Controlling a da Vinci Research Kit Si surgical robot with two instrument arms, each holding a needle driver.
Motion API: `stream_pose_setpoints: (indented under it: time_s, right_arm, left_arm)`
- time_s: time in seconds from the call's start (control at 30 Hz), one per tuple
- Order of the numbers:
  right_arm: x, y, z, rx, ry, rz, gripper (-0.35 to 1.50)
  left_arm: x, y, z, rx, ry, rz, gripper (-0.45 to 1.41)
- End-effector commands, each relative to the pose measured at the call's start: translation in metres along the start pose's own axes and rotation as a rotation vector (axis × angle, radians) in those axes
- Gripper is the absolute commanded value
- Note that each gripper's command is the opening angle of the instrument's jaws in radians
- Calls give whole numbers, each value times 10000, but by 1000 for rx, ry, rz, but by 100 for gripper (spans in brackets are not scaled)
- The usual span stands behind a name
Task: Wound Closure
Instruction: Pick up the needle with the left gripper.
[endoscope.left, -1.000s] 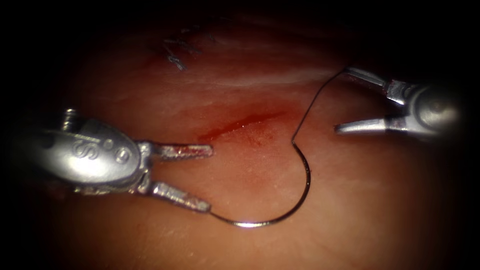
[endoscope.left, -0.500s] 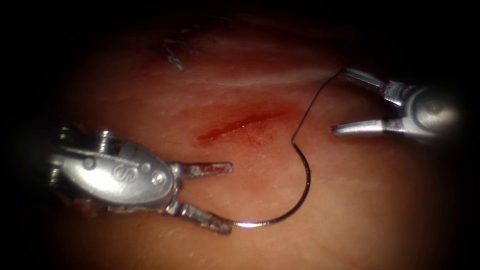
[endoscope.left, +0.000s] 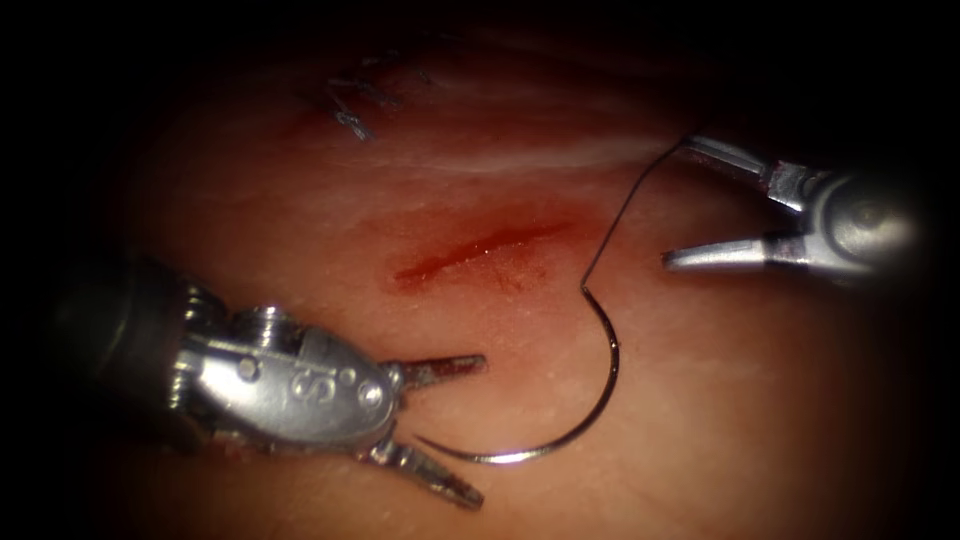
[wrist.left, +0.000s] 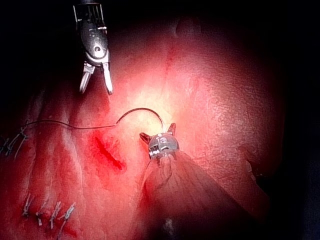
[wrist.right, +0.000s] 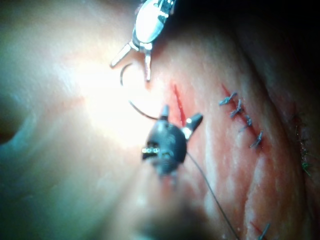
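Two tools: both hold nothing, and both stand with jaws apart.
Left tool (endoscope.left: 470, 425): nearest, low on the left side of the cut; jaws spread wide, one on each side of the needle's pointed end, not closed on it. Over the last second it has slid rightward along the tissue, so the needle tip, which lay at its lower jaw, now sits between the two jaws.
Needle (endoscope.left: 585, 415): lies free on the tissue (endoscope.left: 720, 400), right of and below the cut, not in the tissue; it has not shifted.
Meaning: judged from this, the left tool is placed to grasp near the tip, but no grip is made.
Cut (endoscope.left: 470, 250): open, red fluid along it.
Thread (endoscope.left: 615, 215): runs from the needle's blunt end up towards the right tool.
Right tool (endoscope.left: 675, 205): jaws wide, the thread passing by its upper jaw; unmoved.
Earlier stitches (endoscope.left: 350, 105): farthest back.
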Motion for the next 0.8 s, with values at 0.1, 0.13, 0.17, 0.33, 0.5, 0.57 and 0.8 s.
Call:
stream_pose_setpoints:
  time_s: [0.1, 0.13, 0.17, 0.33, 0.5, 0.57, 0.8]
  right_arm:
    - [-2, -4, 8, 3, 0, 0, 83]
    - [-2, -4, 8, 3, 0, 0, 83]
    - [-2, -4, 8, 3, 0, 0, 83]
    - [-2, -4, 8, 3, 0, 0, 83]
    - [-2, -4, 8, 3, 0, 0, 81]
    - [-2, -4, 8, 2, 0, 0, 81]
    - [-1, -4, 13, -8, -10, 231, 89]
  left_arm:
    - [-6, 0, 8, -3, -4, 0, 36]
    - [-7, 0, 8, -4, -4, 1, 27]
    - [-8, 0, 7, -5, -4, 2, 17]
    - [-9, 3, 4, -14, -13, 6, -45]
    - [-9, 6, -2, -19, -13, 0, -45]
    - [-8, 5, -5, -26, -13, 0, -45]
    - [1, -4, -24, 63, -17, 73, -45]
